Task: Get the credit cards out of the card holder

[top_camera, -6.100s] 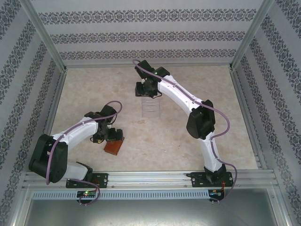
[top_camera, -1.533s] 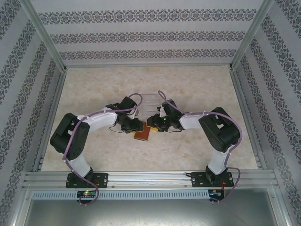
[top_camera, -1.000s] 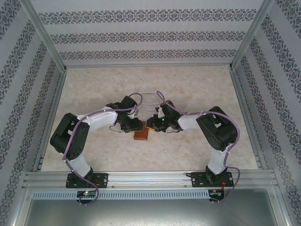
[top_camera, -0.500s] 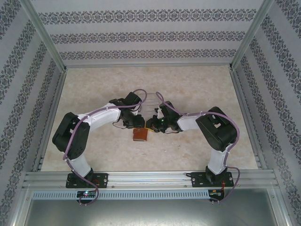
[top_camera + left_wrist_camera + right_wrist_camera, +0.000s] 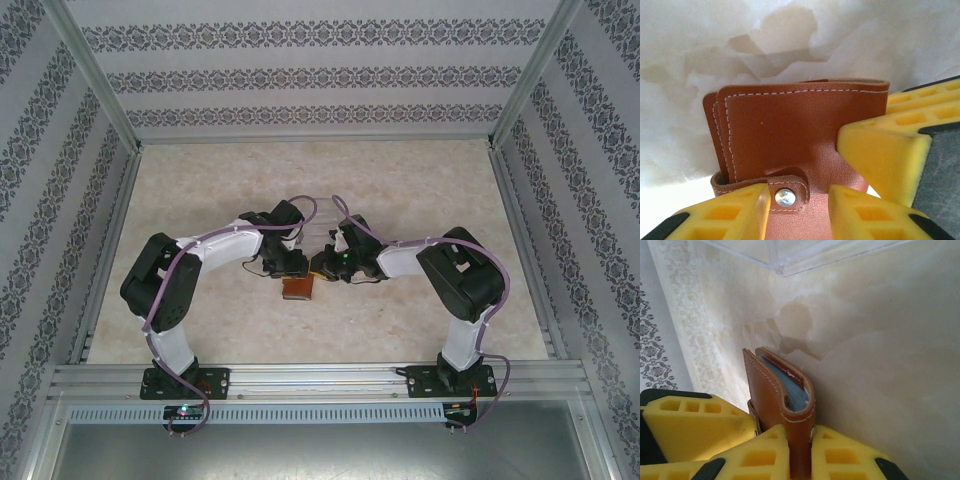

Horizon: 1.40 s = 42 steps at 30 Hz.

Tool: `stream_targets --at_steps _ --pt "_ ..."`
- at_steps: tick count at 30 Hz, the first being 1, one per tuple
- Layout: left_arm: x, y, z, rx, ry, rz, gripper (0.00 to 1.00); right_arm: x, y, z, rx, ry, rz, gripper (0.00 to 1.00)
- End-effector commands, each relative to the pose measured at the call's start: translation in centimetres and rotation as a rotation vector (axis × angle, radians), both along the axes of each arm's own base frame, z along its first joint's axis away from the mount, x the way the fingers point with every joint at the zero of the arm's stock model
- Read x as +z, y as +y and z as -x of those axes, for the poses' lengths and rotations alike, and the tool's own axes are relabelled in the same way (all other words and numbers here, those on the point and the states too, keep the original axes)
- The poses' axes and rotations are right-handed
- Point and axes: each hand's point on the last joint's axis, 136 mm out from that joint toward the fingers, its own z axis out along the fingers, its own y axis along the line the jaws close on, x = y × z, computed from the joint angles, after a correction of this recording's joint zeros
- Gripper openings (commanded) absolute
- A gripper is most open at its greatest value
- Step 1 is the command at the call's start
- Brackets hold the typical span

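Marbled beige tabletop (image 5: 200, 180) is carrying everything, w/ both arms bolted at its near edge. L arm (image 5: 210, 250) and R arm (image 5: 420, 262) are bending inward, their wrists meeting approx at the tabletop's middle. Clear plastic stand (image 5: 318, 214) is sitting just beyond that meeting point, toward the far edge; in the R wrist view its corner (image 5: 790, 252) is showing at top.

Card holder (image 5: 298, 288), reddish-brown leather, is sitting btwn the two wrists, just nearside of the stand. It's folded shut, white stitching running along its edges (image 5: 790, 125). From the R wrist, a pale grey-blue inside is peeking btwn the leaves (image 5: 776, 390); what's tucked in there can't be told.

R gripper (image 5: 322, 268) is pinching the folded card holder's edge btwn its yellow pads (image 5: 800, 446).

L gripper (image 5: 290, 266) is standing w/ fingers parted over the leather face (image 5: 800, 202), straddling the strap tab (image 5: 755, 182) and its metal snap (image 5: 785, 197); one finger is over the strap, the other is sitting clear of it.
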Motion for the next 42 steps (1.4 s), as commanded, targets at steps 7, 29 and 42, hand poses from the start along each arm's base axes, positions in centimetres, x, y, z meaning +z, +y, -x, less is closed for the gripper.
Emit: stream_targets --at_steps 7,29,42 --pt "-2.6 2.1 1.8 -0.06 0.076 -0.159 0.34 -0.9 -0.2 1.0 0.004 0.036 0.037 0.11" --pt "-0.7 2.5 0.8 -0.041 -0.003 -0.175 0.14 -1.5 -1.0 1.6 0.0 0.054 0.084 0.09" --pt "1.4 3.0 0.7 -0.016 -0.049 -0.164 0.13 -1.1 -2.7 1.8 0.016 0.029 0.152 0.09"
